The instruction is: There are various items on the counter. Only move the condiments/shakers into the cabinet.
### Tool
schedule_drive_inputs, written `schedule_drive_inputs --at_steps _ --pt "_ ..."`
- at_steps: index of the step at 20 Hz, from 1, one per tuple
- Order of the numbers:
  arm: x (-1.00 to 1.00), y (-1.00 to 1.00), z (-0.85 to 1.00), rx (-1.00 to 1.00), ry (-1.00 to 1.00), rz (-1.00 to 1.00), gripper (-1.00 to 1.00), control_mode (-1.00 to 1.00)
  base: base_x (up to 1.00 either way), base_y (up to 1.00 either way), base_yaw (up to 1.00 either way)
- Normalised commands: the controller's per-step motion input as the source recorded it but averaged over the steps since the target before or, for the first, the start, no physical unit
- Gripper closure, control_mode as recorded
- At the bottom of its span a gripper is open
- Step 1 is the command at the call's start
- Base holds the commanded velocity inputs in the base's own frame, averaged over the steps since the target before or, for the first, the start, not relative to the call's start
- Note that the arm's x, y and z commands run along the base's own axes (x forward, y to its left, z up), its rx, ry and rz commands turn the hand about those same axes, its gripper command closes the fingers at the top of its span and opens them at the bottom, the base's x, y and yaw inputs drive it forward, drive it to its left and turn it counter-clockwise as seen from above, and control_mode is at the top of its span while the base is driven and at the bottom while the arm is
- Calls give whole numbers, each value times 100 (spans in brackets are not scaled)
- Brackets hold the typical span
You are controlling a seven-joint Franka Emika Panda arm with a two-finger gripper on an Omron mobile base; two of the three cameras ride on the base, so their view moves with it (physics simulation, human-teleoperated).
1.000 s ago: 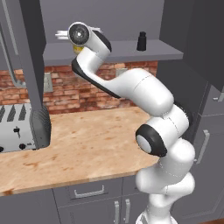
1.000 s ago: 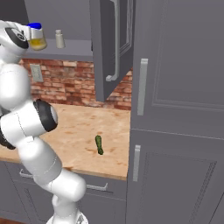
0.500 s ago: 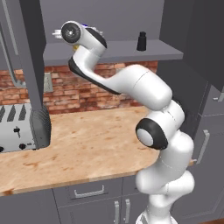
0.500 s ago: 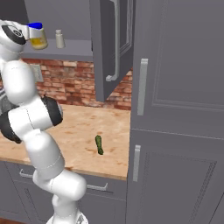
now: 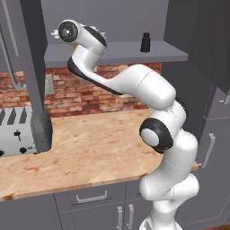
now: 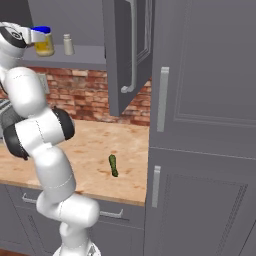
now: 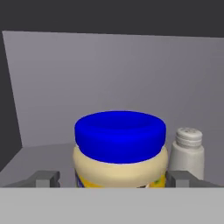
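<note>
The yellow-labelled jar (image 7: pixel 120 151) with its blue lid stands on the cabinet (image 5: pixel 179 27) shelf (image 5: pixel 117 53), the light-grey shaker (image 7: pixel 187 152) just beside it and the black shaker (image 5: pixel 145 42) nearer the shelf's other end. A green vegetable (image 6: pixel 113 165) lies on the wood-grain table (image 5: pixel 90 148) before a brick wall (image 5: pixel 85 90). The claw (image 7: pixel 113 178) stands spread apart, fingertips (image 7: pixel 46 178) flanking the jar without gripping.

Three condiment containers stand on one cabinet shelf (image 5: pixel 117 53): one black shaker (image 5: pixel 145 42) at the upper right of the left base view, one blue-lidded jar (image 7: pixel 120 148) at the center of the hand view, and one grey shaker (image 7: pixel 187 153) just to its right. One green vegetable (image 6: pixel 113 165) lies on the one counter (image 6: pixel 95 160), lower center of the right base view. One toaster (image 5: pixel 20 131) sits at the left edge of the left base view.
</note>
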Motion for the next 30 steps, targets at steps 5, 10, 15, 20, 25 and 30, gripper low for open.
schedule_drive_inputs --at_steps 5,10,15,20,25,30 --pt "0 0 -1 0 -1 0 -100 -100 0 0 0" --pt "-28 0 -6 0 -1 0 -100 -100 0 0 0" --pt "-93 -10 -29 0 0 -1 -100 -100 0 0 0" --pt "-100 -39 -32 0 0 -5 -100 -100 0 0 0" --pt "-91 -80 -37 0 2 -2 -100 -100 0 0 0" --pt "-93 -100 -53 3 15 -8 -100 -100 0 0 0"
